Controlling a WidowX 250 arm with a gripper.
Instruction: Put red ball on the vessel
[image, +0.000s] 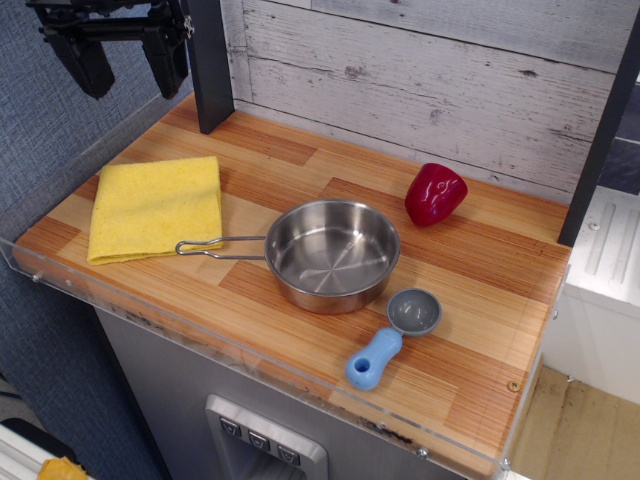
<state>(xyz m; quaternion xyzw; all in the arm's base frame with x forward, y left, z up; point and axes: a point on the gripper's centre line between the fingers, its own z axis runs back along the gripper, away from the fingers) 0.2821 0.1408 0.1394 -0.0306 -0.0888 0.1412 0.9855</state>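
Note:
The red ball (434, 193) is a glossy dark-red lobed lump on the wooden counter at the back right, near the plank wall. The vessel (331, 253) is a round shiny steel pan in the middle of the counter, empty, with its thin wire handle (218, 246) pointing left. The ball lies apart from the pan, to its upper right. My gripper (128, 58) is black and hangs at the top left, high above the counter's back-left corner, far from both. Its two fingers are spread apart with nothing between them.
A yellow cloth (155, 207) lies flat on the left of the counter. A small grey scoop with a blue handle (392, 336) lies near the front edge, right of the pan. A dark post (208, 65) stands at the back left, another (600, 140) at the right.

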